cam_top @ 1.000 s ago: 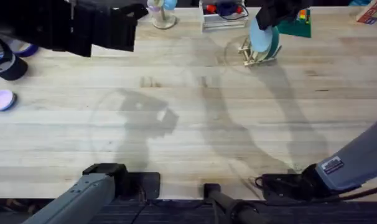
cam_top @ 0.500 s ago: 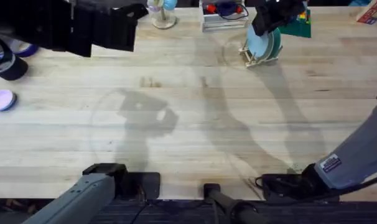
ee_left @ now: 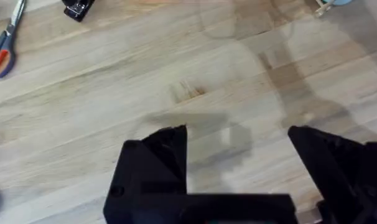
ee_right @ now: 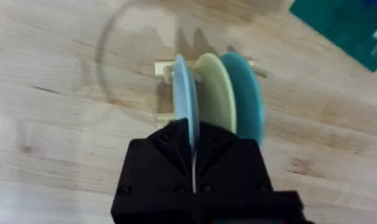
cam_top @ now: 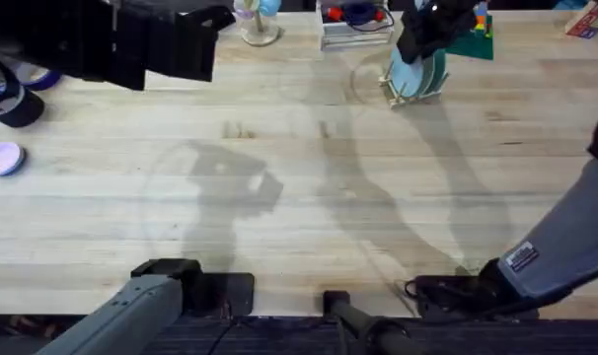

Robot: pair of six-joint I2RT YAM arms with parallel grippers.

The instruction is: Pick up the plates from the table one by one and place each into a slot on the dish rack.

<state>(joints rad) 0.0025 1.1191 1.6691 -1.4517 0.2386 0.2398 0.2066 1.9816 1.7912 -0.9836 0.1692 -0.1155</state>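
While the right gripper (ee_right: 193, 155) sits at the table's (cam_top: 378, 217) far edge, fingers clamped together on the rim of the light blue plate (ee_right: 182, 93), that plate stands upright in the dish rack (cam_top: 403, 91), just beside a cream-yellow plate (ee_right: 216, 87) and a teal one (ee_right: 247, 93). Open wood lies across the whole middle and near side. Left gripper (ee_left: 238, 162) hangs over bare planks, fingers wide apart, holding nothing. Rack base mostly hidden behind plates and gripper. Pink disc (cam_top: 3, 158) sits at the left edge. Right arm carries a white label (cam_top: 525, 260), text unreadable.
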